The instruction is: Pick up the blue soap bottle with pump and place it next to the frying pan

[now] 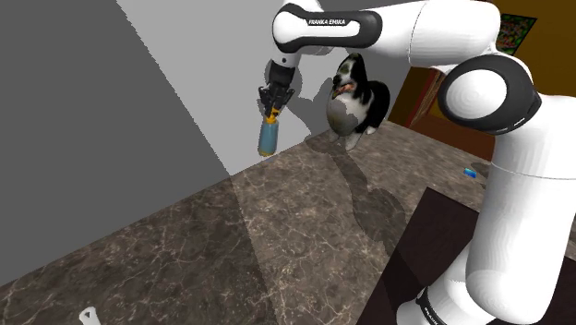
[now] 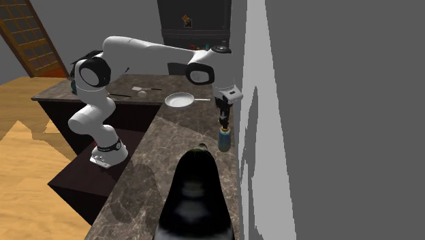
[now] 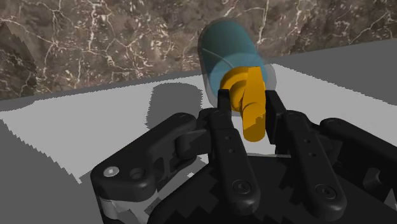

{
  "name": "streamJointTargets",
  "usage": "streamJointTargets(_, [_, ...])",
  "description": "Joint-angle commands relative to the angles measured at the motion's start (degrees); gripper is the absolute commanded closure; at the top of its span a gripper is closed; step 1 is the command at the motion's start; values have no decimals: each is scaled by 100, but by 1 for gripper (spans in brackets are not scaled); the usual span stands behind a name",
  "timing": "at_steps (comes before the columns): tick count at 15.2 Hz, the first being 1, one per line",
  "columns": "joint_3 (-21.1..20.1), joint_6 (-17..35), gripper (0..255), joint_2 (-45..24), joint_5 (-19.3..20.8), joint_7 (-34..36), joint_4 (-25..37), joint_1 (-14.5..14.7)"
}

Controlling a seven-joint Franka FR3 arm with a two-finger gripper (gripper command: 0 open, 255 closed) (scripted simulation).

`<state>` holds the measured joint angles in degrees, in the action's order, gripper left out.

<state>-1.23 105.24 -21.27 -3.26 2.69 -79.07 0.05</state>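
Gripping confirmed: the black gripper (image 3: 249, 97) is closed on the orange pump (image 3: 248, 108) of the blue soap bottle (image 3: 226, 48). In the wrist view both fingers (image 3: 226, 127) press on the pump's sides, and the bottle body sticks out past the tips.

Location, shoulder view: the gripper (image 1: 270, 100) points down from the white arm (image 1: 388, 32). The soap bottle (image 1: 268, 137) hangs below it, approx. upright, close in front of the grey wall (image 1: 138, 120) at the back edge of the dark marble counter (image 1: 231, 249). Cannot tell whether the bottle's base touches the counter or sits just above it.

Second exterior view: the gripper (image 2: 223, 109) and soap bottle (image 2: 223, 140) are at the counter (image 2: 150, 177) edge next to the wall (image 2: 327, 123). The frying pan (image 2: 180, 101) lies on the counter farther along, up and left of the bottle in that view and apart from it. Its handle points toward the wall side.

Other items: a black-and-white dog figure (image 1: 355, 92) stands on the counter near the wall, to the bottle's right in the shoulder view. A small blue item (image 1: 471, 172) lies on the counter by the arm's base; can't identify it. The dark stand (image 1: 434, 249) is at the shoulder view's lower right. A wood floor (image 2: 27, 157) is at the second exterior view's left.
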Motion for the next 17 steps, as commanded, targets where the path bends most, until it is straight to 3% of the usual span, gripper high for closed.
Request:
streamJointTargets(1, [1,-165,255,-3,2,6,166,-3])
streamJointTargets(17, [-2,-1641,255,-425,20,88,2067,-2])
